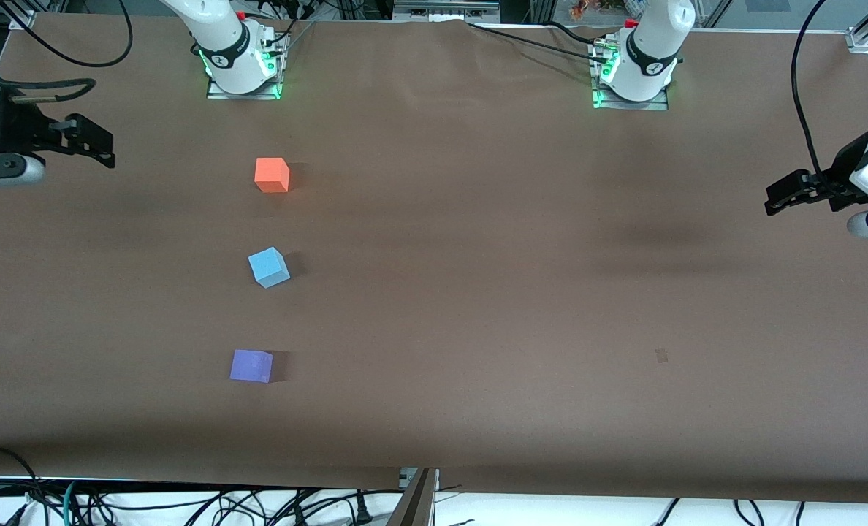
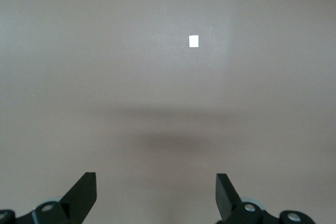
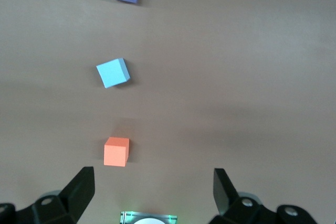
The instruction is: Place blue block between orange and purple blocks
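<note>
Front view: blue block (image 1: 268, 267) already sits on the table between orange block (image 1: 272, 175) and purple block (image 1: 250, 366), roughly in line, turned a bit askew, touching neither, toward the right arm's end. Right gripper (image 1: 92, 142) hangs over that end's edge, jaws spread, empty. Left gripper (image 1: 790, 192) waits over the other end, also spread and empty. Placement looks done; next calls only for a check, maybe squaring.
</note>
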